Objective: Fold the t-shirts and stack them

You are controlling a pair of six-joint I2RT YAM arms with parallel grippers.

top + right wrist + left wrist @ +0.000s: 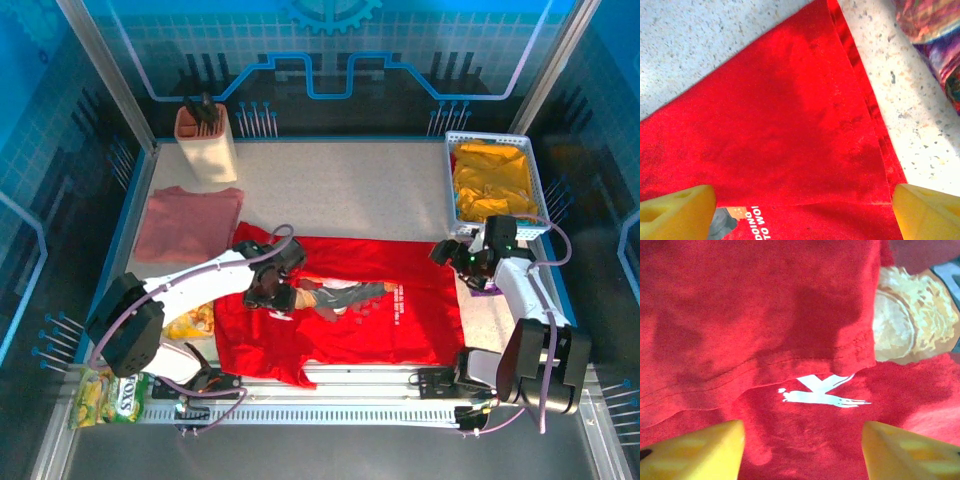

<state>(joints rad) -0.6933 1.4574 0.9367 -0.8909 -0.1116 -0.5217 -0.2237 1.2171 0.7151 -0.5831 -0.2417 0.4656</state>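
The bright red t-shirt [400,320] lies spread across the middle of the table, its far edge folded over the cartoon print [335,295]. My left gripper [272,292] hovers open over the shirt's left part. In the left wrist view a folded hem [790,360] lies above white lettering [822,392], and nothing sits between the yellow fingers [690,452]. My right gripper [455,255] stands open over the shirt's far right corner [790,125], with its fingers [675,212] apart and holding nothing. The dusty-pink t-shirt [188,222] lies folded at the back left.
A white basket [452,170] holding yellow cloth stands at the back right. An orange-and-white container [207,145] stands at the back left. Snack packets [110,395] lie at the front left, and a colourful packet [935,40] lies beside the shirt's right edge. Bare table [350,190] shows behind the shirt.
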